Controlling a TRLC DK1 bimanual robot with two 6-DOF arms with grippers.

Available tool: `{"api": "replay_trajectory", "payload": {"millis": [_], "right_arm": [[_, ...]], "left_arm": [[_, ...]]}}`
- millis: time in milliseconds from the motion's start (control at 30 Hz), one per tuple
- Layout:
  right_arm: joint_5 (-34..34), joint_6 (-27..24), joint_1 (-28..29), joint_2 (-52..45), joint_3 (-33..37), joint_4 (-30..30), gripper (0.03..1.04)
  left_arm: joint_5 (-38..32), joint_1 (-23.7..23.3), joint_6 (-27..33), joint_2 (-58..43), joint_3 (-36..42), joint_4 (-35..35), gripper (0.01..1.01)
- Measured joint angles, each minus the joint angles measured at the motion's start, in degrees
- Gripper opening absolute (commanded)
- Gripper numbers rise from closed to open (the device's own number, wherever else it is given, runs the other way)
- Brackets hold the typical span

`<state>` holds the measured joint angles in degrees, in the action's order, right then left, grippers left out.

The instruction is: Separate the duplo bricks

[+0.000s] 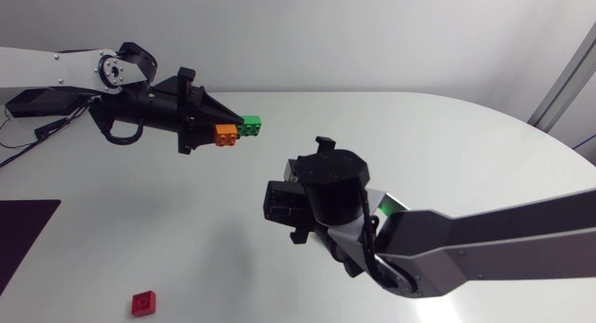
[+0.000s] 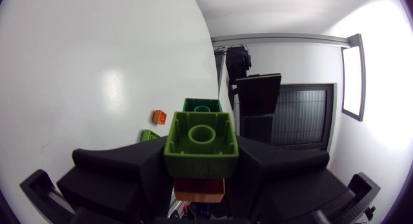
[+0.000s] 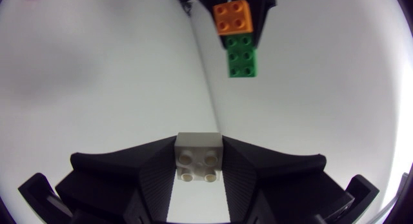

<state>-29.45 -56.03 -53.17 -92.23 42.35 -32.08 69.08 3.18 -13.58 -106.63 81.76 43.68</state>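
My left gripper [image 1: 233, 132] is shut on a joined stack held above the table: an orange brick [image 1: 225, 135] with a green brick [image 1: 250, 127] sticking out past the fingertips. In the left wrist view a light green brick [image 2: 200, 143] sits between the fingers [image 2: 122, 169], dark green [image 2: 202, 105] ahead of it and orange [image 2: 200, 188] beneath. My right gripper [image 3: 199, 162] is shut on a small white brick [image 3: 199, 157]. Ahead of it the right wrist view shows the stack's orange brick [image 3: 233, 17] and green brick [image 3: 243, 55]. The right arm's wrist [image 1: 326, 188] hides its gripper from above.
A red brick [image 1: 142, 303] lies near the table's front left, with a dark mat [image 1: 23, 239] at the left edge. A small orange brick [image 2: 159, 116] and a green brick [image 2: 150, 135] lie on the table beyond the left gripper. A green bit [image 1: 384, 208] shows beside the right arm.
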Motion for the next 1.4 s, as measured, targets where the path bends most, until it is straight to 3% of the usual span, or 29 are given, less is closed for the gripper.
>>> {"api": "replay_trajectory", "payload": {"millis": [100, 167, 400, 633, 833, 1267, 1400], "right_arm": [[5.57, 7.58, 2.19, 0.61, 3.5, 13.2, 0.26], [8.74, 11.69, 3.82, 0.61, 6.05, 18.64, 0.26], [12.44, 17.05, 5.22, 0.68, 9.99, 23.28, 0.26], [21.24, 22.14, 5.29, -2.69, 15.56, 36.74, 0.26], [28.68, 23.74, 5.95, -6.1, 20.68, 46.31, 0.26], [31.06, 19.3, 4.39, -14.25, 24.85, 57.86, 0.28], [31.52, 18.56, 4.31, -15.47, 26.49, 59.17, 0.48]], "left_arm": [[0.0, 0.33, 0.2, 0.0, 0.0, -0.02, 0.256], [0.0, 0.44, 0.44, 0.0, 0.0, -0.02, 0.254], [-0.02, 0.7, 0.96, 0.0, 0.0, -0.02, 0.254], [-0.04, 0.68, 1.66, 0.0, -0.02, -0.02, 0.254], [-0.28, 0.68, 2.19, 0.0, -0.2, -0.2, 0.254], [-0.74, -0.35, 2.91, 0.0, -0.96, -0.2, 0.254], [-0.76, -0.39, 3.28, 0.0, -1.01, -0.22, 0.254]]}}
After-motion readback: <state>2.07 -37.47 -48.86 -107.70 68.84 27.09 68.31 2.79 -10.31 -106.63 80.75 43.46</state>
